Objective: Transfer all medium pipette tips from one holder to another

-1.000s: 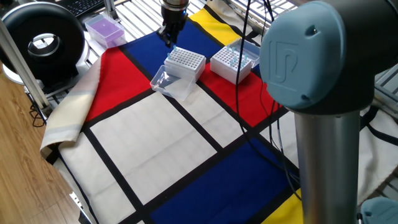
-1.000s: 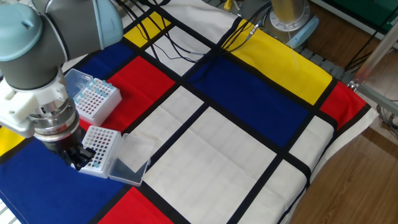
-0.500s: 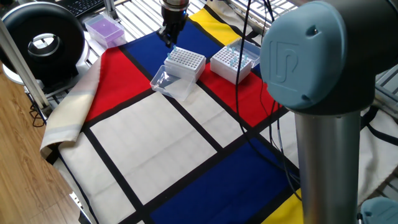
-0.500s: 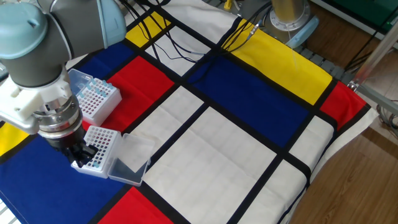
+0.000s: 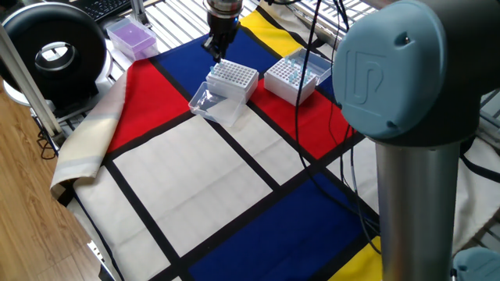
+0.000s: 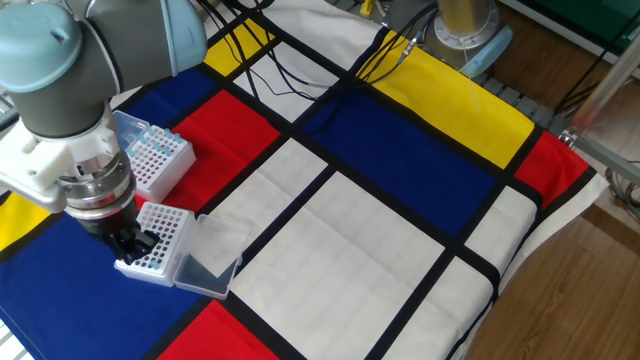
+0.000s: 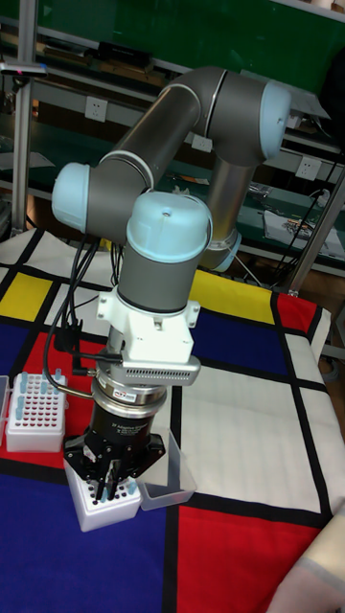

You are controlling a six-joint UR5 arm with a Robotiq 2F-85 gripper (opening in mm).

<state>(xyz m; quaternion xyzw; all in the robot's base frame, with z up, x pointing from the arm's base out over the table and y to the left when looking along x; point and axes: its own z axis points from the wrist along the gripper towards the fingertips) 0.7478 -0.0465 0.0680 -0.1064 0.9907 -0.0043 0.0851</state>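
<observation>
Over the near box (image 6: 155, 240) the hand (image 7: 107, 484) points straight down — fingers (nearly) pressed together.

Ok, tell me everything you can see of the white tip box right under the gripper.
The white tip box is a small white plastic block with a perforated grid top, sitting flat on the blue panel of the checkered cloth. Its clear hinged lid lies open on the cloth beside it. A few pale-blue tips show in its holes. The gripper is at its outer edge; whether the jaws hold a tip cannot be made out. A second box stands apart behind it.
</observation>
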